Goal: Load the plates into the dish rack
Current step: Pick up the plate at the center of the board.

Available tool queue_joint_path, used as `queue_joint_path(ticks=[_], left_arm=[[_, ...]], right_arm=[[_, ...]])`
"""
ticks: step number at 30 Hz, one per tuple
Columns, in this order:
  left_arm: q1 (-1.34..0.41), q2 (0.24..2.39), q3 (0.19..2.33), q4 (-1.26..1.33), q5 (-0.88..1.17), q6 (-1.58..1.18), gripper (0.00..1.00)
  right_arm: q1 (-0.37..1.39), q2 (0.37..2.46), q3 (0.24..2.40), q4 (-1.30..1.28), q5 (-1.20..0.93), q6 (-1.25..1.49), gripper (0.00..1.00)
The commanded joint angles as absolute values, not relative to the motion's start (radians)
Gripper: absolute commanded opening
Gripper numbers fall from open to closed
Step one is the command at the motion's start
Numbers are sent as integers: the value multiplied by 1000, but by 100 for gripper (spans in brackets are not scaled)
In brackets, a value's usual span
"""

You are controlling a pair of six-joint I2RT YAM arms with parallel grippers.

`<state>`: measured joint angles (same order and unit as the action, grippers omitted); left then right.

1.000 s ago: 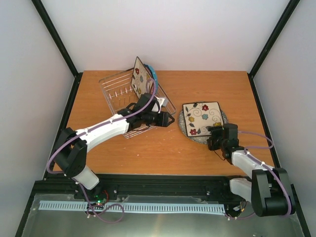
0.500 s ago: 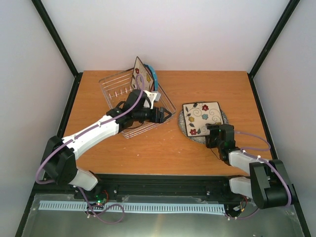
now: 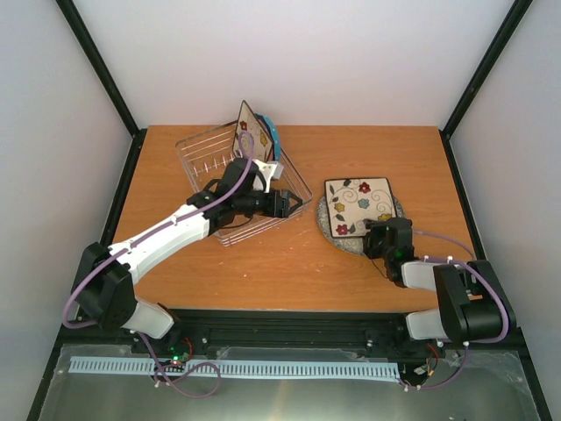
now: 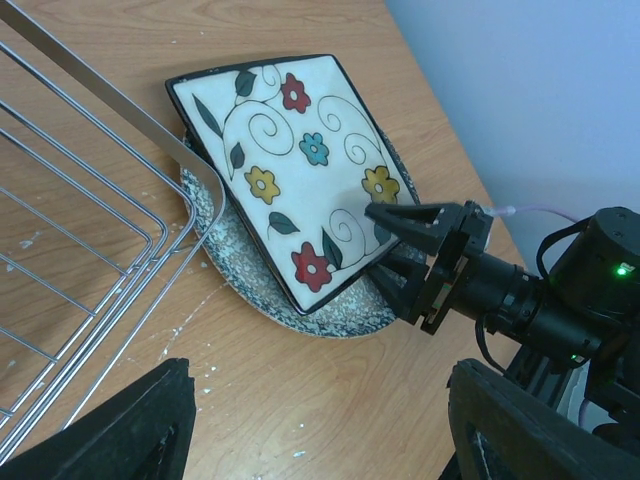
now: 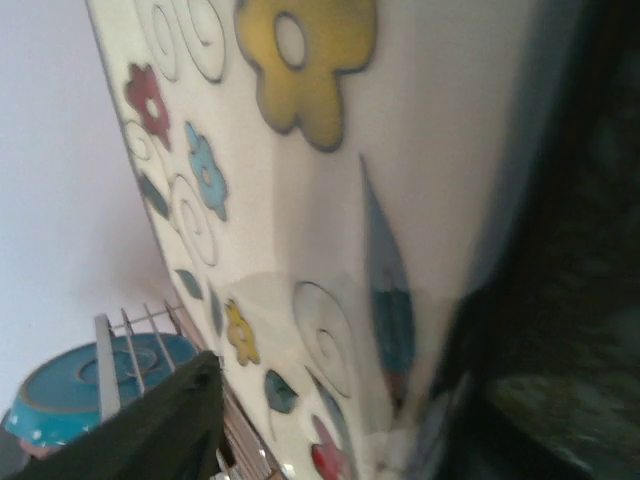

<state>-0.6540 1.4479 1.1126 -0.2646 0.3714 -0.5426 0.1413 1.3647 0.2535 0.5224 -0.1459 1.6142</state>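
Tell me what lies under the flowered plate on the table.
A round grey speckled plate; only its rim shows around the square flowered plate. Its middle is covered, so anything between them is hidden.

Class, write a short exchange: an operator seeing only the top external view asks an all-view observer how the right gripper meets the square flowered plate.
Operator: Is the right gripper at the square plate?
Observer: Yes. The left wrist view shows its jaws apart, one finger above the near rim and one under it.
Operator: And the left gripper?
Observer: Its fingers stand wide apart, with nothing between them.
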Motion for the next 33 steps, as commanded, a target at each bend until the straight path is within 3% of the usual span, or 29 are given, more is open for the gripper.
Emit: queue_joint_path(ticks=[1, 9, 24, 33], left_arm=[[-638, 1420, 1129, -281, 370, -516, 70], [-637, 1424, 1126, -279, 368, -515, 69], [-637, 1426, 1142, -283, 361, -511, 69], [-636, 1433, 1179, -294, 348, -496, 70]], right_arm=[[147, 1417, 215, 332, -95, 1616, 43], [147, 1385, 203, 287, -67, 1627, 3], [146, 1183, 290, 115, -18, 1446, 3], [85, 1200, 318, 227, -99, 1277, 3]])
